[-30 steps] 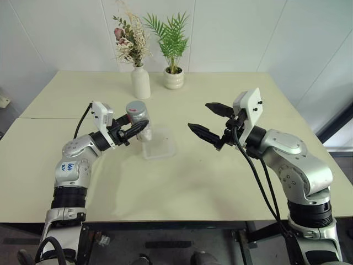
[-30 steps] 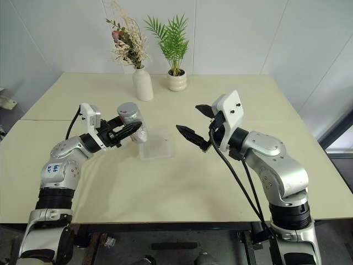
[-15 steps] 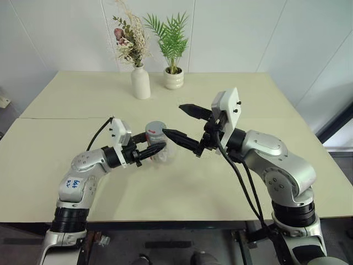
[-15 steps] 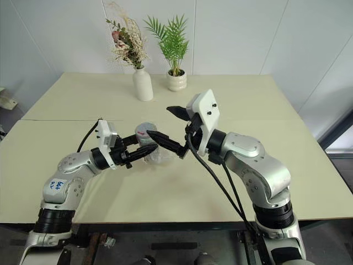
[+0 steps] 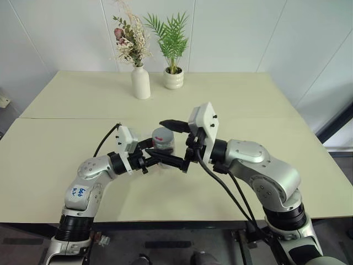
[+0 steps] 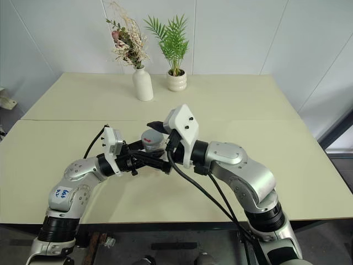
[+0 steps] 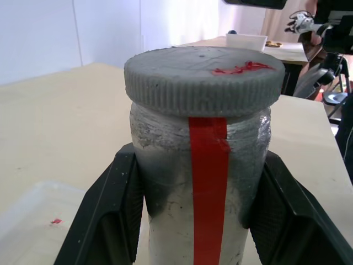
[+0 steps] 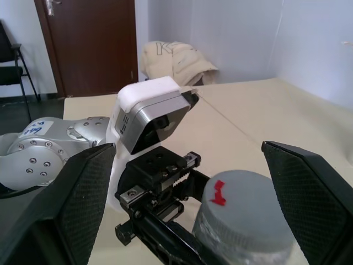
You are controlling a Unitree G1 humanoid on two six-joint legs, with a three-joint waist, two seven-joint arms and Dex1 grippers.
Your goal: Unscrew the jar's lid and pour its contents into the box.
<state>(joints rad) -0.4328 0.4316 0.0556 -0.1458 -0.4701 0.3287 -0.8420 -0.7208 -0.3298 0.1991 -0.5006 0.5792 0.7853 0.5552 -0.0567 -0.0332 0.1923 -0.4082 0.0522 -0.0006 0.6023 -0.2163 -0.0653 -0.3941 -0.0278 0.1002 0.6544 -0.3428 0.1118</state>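
Here the left gripper clamps the jar upright, just above the box. The right gripper, jaws wide apart, flanks the lid; it should centre, close squarely on the ribbed rim, then twist.

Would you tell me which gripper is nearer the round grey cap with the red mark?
Right. The right gripper stands open around the lid; the left gripper clamps the jar below it.

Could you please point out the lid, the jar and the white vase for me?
lid (image 7: 201, 72), left wrist view, its flat top.
jar (image 7: 165, 182), left wrist view, its side wall.
white vase (image 5: 140, 83), left eye view, its body.
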